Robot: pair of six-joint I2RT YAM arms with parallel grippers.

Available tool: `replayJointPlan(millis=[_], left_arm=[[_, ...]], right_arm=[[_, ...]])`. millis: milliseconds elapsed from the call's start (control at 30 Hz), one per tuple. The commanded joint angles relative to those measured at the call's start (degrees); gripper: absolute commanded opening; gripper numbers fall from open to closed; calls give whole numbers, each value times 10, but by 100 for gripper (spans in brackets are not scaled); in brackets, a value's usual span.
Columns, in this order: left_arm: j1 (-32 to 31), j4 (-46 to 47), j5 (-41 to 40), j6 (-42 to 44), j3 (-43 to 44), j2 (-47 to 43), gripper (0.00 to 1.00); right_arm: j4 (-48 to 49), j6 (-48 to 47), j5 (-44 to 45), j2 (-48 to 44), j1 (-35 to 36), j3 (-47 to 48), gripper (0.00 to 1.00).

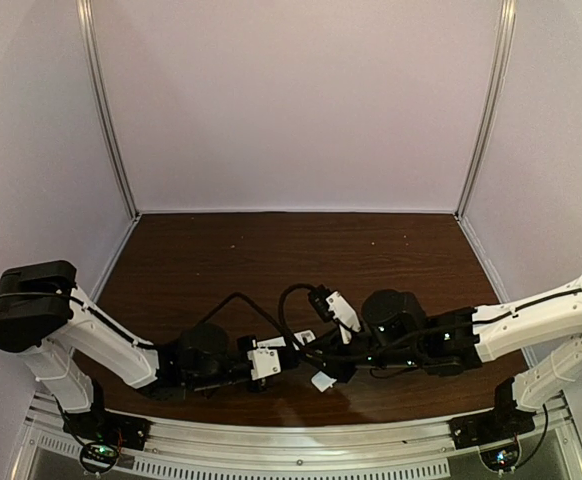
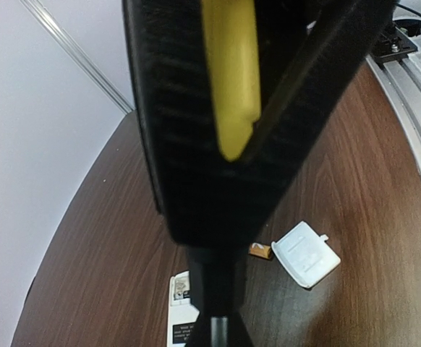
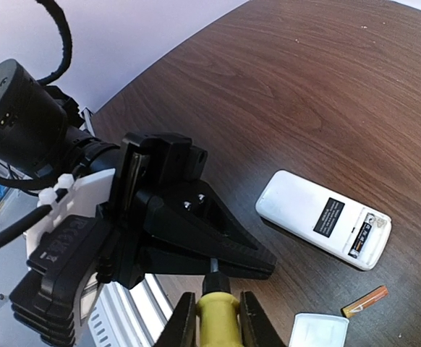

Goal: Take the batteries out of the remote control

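Screwdriver (image 3: 218,323) clamped by left gripper (image 3: 258,262) and right gripper (image 3: 218,303); remote control (image 3: 304,210), battery (image 3: 366,301), cover (image 3: 319,331) nearby

On my brown wooden bench (image 3: 304,87) the slim orange cylindrical battery (image 3: 366,301) lies just beside the small white square cover (image 3: 319,332), both off one end of the flat white remote control (image 3: 304,210); the yellow-handled screwdriver (image 3: 218,318) hangs above.
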Motion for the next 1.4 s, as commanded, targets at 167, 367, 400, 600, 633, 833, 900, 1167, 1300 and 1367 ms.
replayJointPlan(millis=[167,367,400,600,633,833,900,1167,1300,1367], left_arm=[[-3,40,10,-6,12,-16,0],[-3,42,2,1,7,-16,46],[-2,42,-2,4,7,-15,55],[5,57,-21,10,9,11,84],[8,56,-20,10,11,18,86],[76,46,72,-43,13,35,97],[99,41,103,-55,11,35,97],[173,20,242,-99,22,63,97],[199,3,299,-118,37,84,97],[208,-19,313,-117,50,94,96]], right_arm=[[-5,0,0,22,4,22,0],[-38,-3,38,-11,4,18,0],[-48,-4,60,-20,4,17,0],[-113,0,143,-83,-1,5,0],[-117,2,153,-94,-1,1,0],[-120,10,188,-144,-4,-35,0],[-120,15,197,-156,-5,-47,0],[-118,30,216,-190,-7,-74,0],[-119,33,218,-201,-7,-82,0],[-120,32,221,-205,-8,-85,0]])
